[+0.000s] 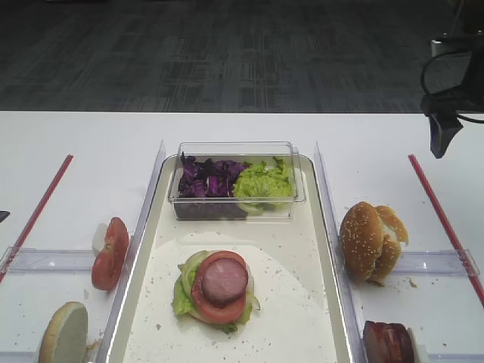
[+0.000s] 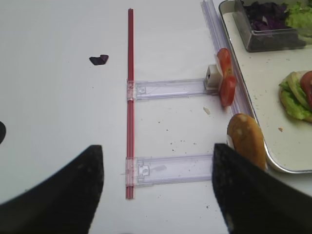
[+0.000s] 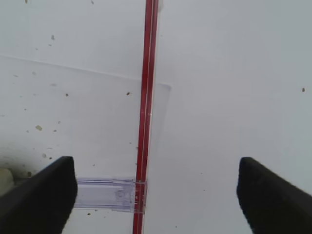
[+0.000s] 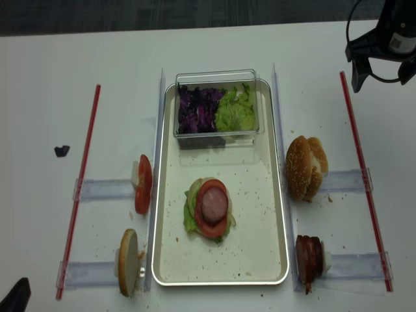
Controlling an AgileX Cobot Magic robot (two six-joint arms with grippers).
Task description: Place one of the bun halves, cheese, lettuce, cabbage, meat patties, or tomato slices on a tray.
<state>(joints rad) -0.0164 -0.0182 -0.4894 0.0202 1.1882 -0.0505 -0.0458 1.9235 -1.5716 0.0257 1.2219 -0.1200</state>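
Observation:
On the tray lies a stack: lettuce, a tomato slice, and a meat patty on top. More tomato slices and one bun half stand left of the tray. Two bun halves and meat patties stand on its right. A clear box holds cabbage and lettuce. Cheese is out of view. My right gripper hangs open and empty over the red strip at the far right. Open and empty too, my left gripper hovers near the front left.
The clear plastic box sits across the tray's far end. Clear rails link the red strips to the tray's sides. A purple scrap lies on the white table at left.

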